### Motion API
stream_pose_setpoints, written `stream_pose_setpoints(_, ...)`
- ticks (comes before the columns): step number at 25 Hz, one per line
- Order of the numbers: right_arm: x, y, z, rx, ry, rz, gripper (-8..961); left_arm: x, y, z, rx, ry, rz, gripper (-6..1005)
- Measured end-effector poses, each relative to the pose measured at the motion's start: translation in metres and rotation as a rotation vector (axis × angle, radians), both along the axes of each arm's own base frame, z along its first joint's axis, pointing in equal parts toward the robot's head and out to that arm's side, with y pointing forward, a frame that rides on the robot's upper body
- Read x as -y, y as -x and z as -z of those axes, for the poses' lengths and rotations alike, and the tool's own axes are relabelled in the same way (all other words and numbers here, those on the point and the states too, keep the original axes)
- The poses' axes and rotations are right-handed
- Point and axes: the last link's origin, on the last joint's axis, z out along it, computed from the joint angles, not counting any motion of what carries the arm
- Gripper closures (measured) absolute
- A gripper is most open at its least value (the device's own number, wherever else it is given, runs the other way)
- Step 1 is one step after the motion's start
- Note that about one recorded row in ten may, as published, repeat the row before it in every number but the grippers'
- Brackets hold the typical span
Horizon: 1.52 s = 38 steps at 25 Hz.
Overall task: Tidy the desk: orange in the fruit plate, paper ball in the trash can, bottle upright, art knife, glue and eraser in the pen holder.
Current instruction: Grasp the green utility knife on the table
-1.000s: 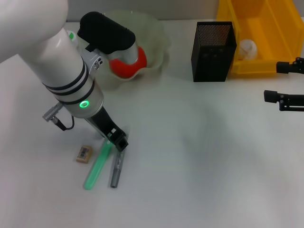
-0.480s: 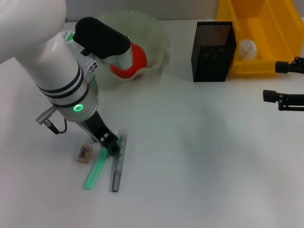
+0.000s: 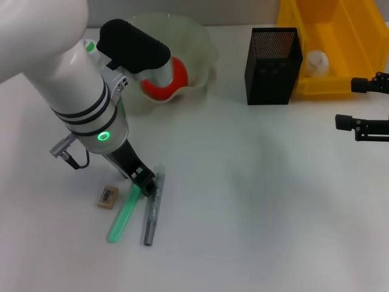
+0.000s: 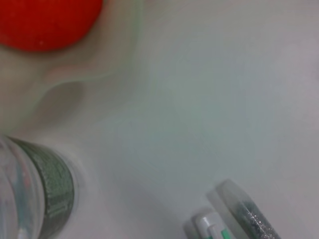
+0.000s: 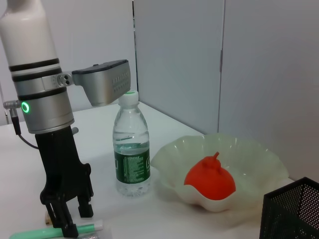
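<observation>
The left gripper [image 3: 148,187] is down on the desk [image 3: 255,201], its fingers parted around the top of the green glue stick [image 3: 123,214], with the grey art knife [image 3: 152,210] just beside it and the eraser [image 3: 107,197] near on the other side. Behind it the bottle [image 5: 131,147] stands upright beside the fruit plate [image 3: 203,42], which holds the orange [image 3: 173,79]. The right gripper [image 3: 349,103] hangs open near the trash can [image 3: 340,42], beside the pen holder [image 3: 272,58]; the paper ball [image 3: 316,62] lies in the can.
</observation>
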Motion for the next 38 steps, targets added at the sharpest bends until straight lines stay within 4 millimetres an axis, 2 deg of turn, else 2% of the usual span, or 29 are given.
stream_pose_setpoints(19,-0.003,0.002,0.002,-0.003,-0.006,-0.001,158,-0.001,0.004,0.003,-0.033,0.006,0.011,456)
stream_pose_setpoints(28,-0.003,0.002,0.002,-0.003,-0.008,-0.001,159,0.001,-0.003,0.009,-0.070,0.037,0.068,480)
stream_pose_setpoints(33,-0.003,0.002,0.002,-0.004,-0.009,0.004,159,0.000,-0.007,0.008,-0.075,0.035,0.086,690)
stream_pose_setpoints(38,-0.002,0.001,0.002,-0.005,-0.010,0.008,159,0.002,-0.006,0.008,-0.078,0.042,0.086,832)
